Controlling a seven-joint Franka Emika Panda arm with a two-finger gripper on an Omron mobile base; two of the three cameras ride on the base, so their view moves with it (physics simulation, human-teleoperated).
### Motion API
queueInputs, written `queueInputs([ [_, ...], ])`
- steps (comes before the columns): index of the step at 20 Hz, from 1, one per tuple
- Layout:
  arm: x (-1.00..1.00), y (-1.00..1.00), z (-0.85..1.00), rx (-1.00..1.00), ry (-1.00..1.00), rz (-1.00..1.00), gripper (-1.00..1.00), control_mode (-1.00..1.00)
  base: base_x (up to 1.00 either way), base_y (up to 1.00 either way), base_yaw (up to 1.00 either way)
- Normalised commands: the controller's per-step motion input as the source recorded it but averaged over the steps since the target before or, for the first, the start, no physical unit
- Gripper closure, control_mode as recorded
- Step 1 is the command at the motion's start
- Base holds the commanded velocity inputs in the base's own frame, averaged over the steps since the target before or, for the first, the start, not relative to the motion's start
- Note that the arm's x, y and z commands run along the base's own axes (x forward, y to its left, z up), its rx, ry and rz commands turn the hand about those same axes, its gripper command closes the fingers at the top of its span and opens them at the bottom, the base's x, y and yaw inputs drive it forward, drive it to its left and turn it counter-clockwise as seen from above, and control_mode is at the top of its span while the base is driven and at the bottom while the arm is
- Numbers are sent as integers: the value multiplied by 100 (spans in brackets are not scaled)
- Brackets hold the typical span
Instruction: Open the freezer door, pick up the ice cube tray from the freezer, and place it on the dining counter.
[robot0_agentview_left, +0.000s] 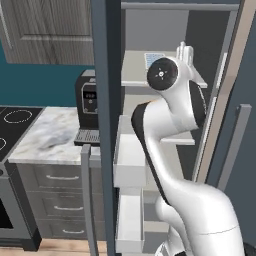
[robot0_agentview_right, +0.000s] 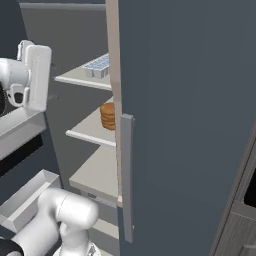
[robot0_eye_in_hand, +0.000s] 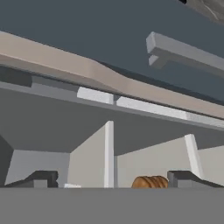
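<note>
Freezer (robot0_agentview_right: 80, 45): tall slate blue-grey compartment, standing open, grey back wall, pale grey shelves in tiers.

Freezer door (robot0_agentview_left: 106, 125): swung out to the left, seen edge-on in the left base view; white bins (robot0_agentview_left: 129, 160) stacked on its inner face, long grey handle (robot0_agentview_left: 87, 200) at its near left.

Matching plain door (robot0_agentview_right: 185, 125): shut, right of the compartment, with a vertical grey handle (robot0_agentview_right: 127, 177) on its left edge.

Marble counter (robot0_agentview_left: 50, 135): left of the freezer door, carrying a black coffee machine (robot0_agentview_left: 87, 107).

Gripper (robot0_eye_in_hand: 113, 179): raised in front of the open compartment at upper-shelf height; jaws spread wide, nothing between them, nothing held.

Stack of round brown discs (robot0_agentview_right: 108, 116): on the middle shelf, near the middle of its width.

Ice cube tray (robot0_agentview_right: 96, 66): white and pale blue, gridded; lying flat on the upper shelf, towards the back, near the middle of its width, one shelf above the discs, apart from the gripper.
</note>
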Motion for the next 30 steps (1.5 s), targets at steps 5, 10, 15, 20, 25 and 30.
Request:
queueInputs([
  [5, 60, -7, 0, 2, 7, 0, -100, -100, 0, 0, 0],
  [10, 56, -1, 0, 0, 4, 0, -100, -100, 0, 0, 0],
  [15, 56, 0, 0, 0, 3, 0, -100, -100, 0, 0, 0],
  [20, 55, 0, -3, 0, 3, 0, -100, -100, 0, 0, 0],
  [25, 44, 0, -7, 0, 0, 0, -100, -100, 0, 0, 0],
  [30, 43, 0, -13, 0, 0, 0, -100, -100, 0, 0, 0],
])
